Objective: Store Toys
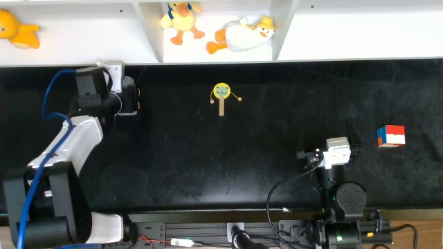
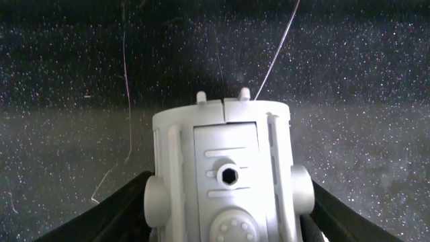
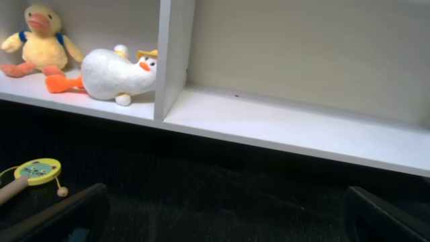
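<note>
A pale grey robot-like toy fills the space between my left gripper's dark fingers, which are shut on its sides above the black table. From above, the left gripper is at the table's far left, close to the white shelf. A rattle drum with a wooden handle lies at the table's far middle. At the right lies a red, white and blue cube. My right gripper stands open near the front right, nothing between its fingers.
The shelf runs along the table's far edge. Its left bay holds a yellow duck. The middle bay holds a yellow duck plush and a white duck plush. The right bay is bare.
</note>
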You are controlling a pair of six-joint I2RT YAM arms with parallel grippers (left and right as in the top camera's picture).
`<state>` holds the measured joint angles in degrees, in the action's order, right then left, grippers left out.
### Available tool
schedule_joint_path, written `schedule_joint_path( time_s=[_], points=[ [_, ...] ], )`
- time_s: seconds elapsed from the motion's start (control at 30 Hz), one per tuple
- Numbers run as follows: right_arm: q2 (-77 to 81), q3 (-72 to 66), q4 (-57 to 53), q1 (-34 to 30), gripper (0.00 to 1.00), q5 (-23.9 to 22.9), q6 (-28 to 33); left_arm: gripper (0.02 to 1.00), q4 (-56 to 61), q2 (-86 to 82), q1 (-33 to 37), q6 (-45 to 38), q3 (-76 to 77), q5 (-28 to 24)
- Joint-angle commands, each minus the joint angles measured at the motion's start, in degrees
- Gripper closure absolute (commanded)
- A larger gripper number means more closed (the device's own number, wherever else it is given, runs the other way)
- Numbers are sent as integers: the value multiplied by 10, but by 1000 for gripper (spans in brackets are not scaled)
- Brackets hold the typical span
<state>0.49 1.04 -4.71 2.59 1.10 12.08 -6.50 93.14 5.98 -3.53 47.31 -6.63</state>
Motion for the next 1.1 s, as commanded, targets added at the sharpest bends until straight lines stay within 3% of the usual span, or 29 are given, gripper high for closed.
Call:
schedule_joint_path(
  time_s=[0.03, 0.3, 0.83, 1.1],
  points=[
    [-2, -7, 3, -3, 7, 4, 2, 763, -19, -5, -3, 8, 26, -3],
    [-2, -7, 3, -3, 7, 4, 2, 805, -40, -52, -3, 8, 36, 10],
    [-2, -7, 3, -3, 5, 4, 2, 851, -70, -146, -3, 5, 36, 100],
    [-2, -7, 3, -3, 1, 4, 2, 866, -5, -142, 1, 5, 37, 87]
  ],
)
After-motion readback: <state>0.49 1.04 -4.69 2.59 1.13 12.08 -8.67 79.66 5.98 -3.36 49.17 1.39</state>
